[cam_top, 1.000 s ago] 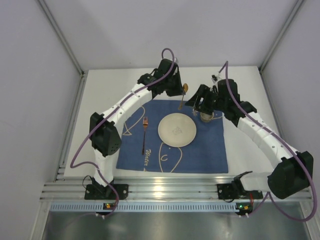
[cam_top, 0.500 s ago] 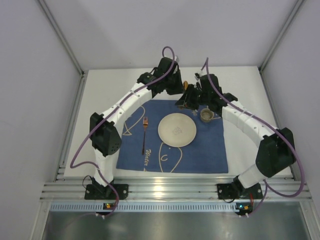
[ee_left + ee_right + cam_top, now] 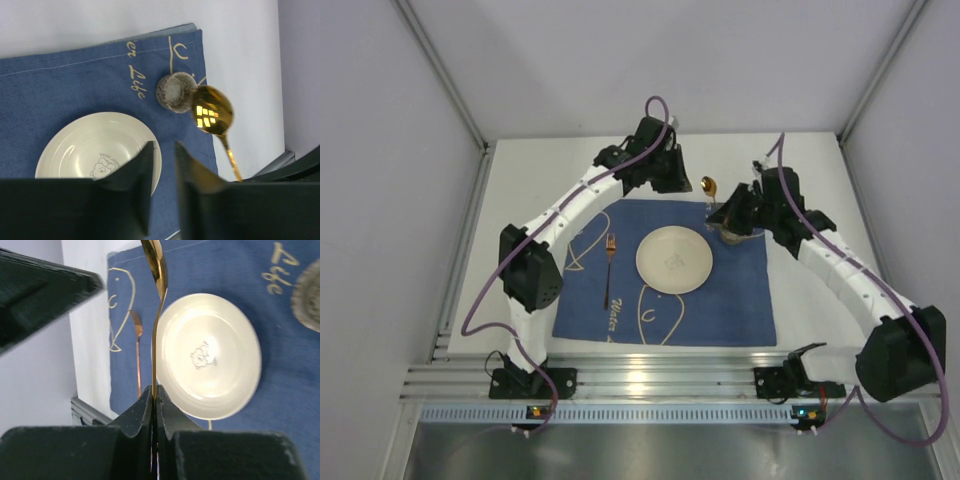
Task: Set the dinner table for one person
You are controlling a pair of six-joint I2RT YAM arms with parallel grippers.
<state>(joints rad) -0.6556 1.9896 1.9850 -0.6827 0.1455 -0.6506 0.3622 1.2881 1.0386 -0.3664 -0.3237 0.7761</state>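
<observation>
1 dinner table; 1 blue placemat. On placemat: 1 plate, 1 fork, 1 cup. At placemat's far edge: 1 spoon.

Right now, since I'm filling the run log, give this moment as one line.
right hand: shut on gold spoon, aloft | left hand: open, empty | plate, fork, cup: on placemat | spoon unplaced

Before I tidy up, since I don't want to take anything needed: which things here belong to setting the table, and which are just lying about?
Belong: table, placemat, plate, fork, cup, spoon (in right end effector).
Not part: rails, walls; nothing loose lies about.
</observation>
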